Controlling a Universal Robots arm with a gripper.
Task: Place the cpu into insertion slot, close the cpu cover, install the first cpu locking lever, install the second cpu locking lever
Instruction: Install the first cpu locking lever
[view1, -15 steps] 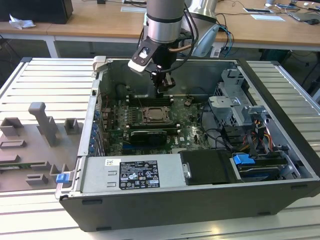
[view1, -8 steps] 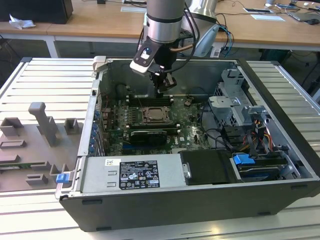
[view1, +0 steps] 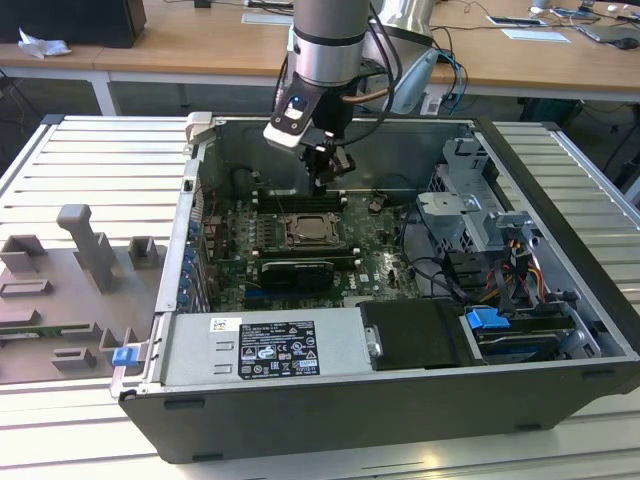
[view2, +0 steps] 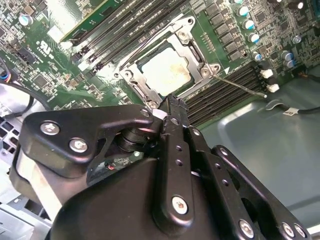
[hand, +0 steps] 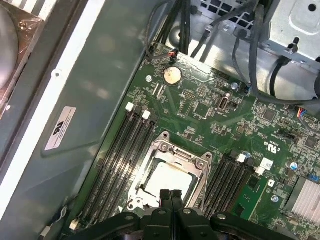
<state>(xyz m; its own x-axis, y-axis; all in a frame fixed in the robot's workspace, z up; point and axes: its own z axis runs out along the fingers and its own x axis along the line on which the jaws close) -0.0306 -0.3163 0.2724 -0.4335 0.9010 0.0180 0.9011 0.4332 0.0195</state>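
Observation:
The cpu (view2: 167, 70) (hand: 167, 181), a pale silvery square, lies flat in the insertion slot (view1: 312, 228) on the green board. The cpu cover (view2: 196, 50) (hand: 172, 151), a silver frame, lies down around it. A thin wire locking lever (view2: 243, 86) sticks out from one corner of the socket across the memory slots. My gripper (view1: 320, 182) (view2: 170, 107) (hand: 170, 196) hangs just above the socket's edge. Its black fingers are pressed together with nothing between them.
The board sits deep inside an open computer case (view1: 560, 250). Memory slots (hand: 125, 150) flank the socket, a long black card (view1: 295, 271) lies beside it, and cables and a drive cage (view1: 465, 205) are at the exterior view's right. A coin battery (hand: 172, 75) is on the board.

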